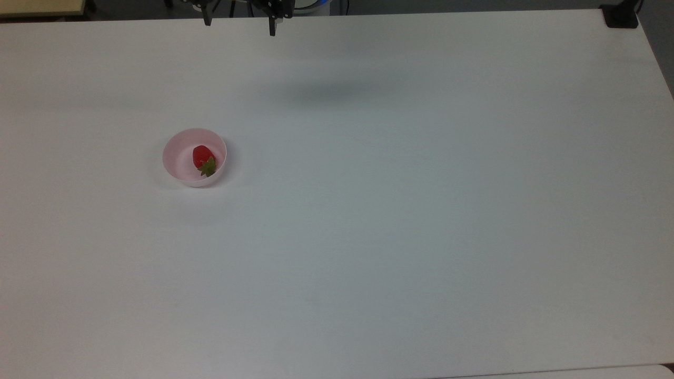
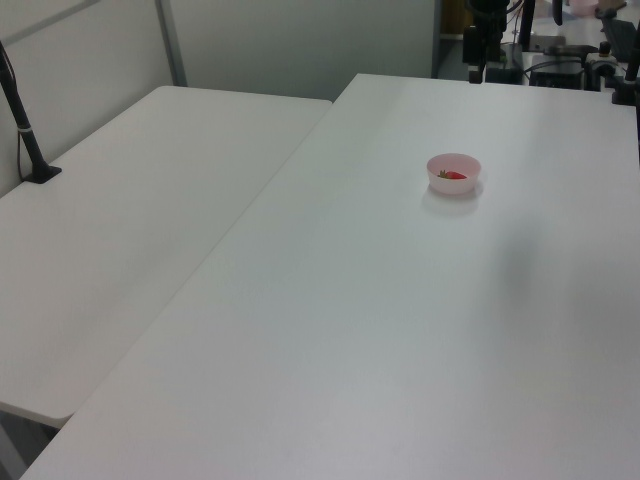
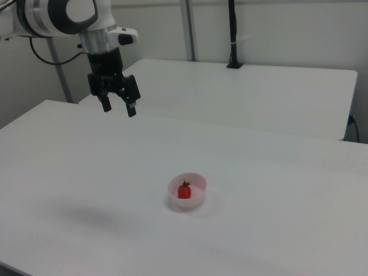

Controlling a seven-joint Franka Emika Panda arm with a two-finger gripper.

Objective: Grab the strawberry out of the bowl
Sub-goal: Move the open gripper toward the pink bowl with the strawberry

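White table | strawberry half-hidden in bowl | jaws apart, high, empty

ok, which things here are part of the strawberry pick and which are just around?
Part of the job:
- strawberry, lying in the bowl
- pale pink bowl
- hand, open, high above the table, away from the bowl

Just around:
- white table
- second white table
- black pole on it

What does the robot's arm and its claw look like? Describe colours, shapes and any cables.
The arm is white and rounded, with dark grey joint rings and a black cable looping behind it. Its claw is black and blocky, with two short straight black fingers.
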